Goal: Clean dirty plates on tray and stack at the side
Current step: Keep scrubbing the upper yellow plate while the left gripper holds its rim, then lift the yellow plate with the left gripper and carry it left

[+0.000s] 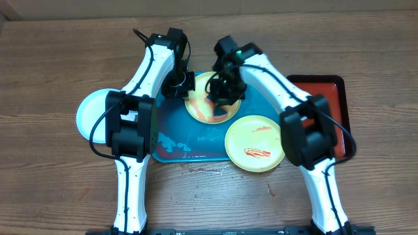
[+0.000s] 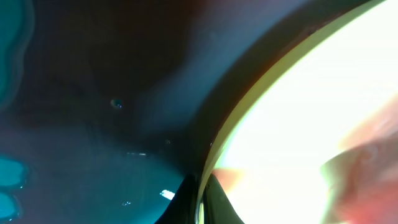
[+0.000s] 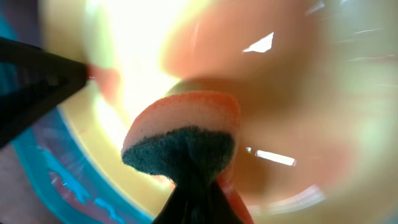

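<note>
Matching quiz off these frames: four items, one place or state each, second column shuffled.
Items
1. blue-white plate
2. far yellow plate
3. near yellow plate
4. sponge

Place or state
A. pinched in the right pincer
B. on the table, left of the turquoise tray
C. rim pinched by the left pincer
D. red-streaked, at the turquoise tray's near right corner

Pairs: 1-B, 2-C, 3-D, 4-A

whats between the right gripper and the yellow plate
An orange and dark green sponge, pinched in the right gripper over the plate; right wrist view.
</note>
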